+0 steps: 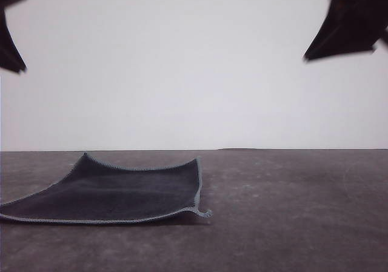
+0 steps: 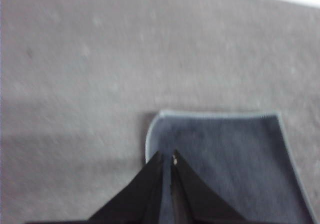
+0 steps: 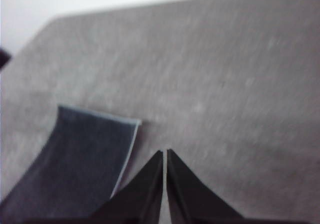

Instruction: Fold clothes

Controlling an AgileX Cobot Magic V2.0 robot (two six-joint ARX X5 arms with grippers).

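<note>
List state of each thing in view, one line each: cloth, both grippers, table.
cloth: unfolded, spread on the table, dark grey face up, near right corner curled up, far edge lifted a little.
left gripper: shut, empty, raised above the cloth's corner.
right gripper: shut, empty, raised over bare table beside the cloth's edge.
table: dark grey surface, bears the cloth.
</note>
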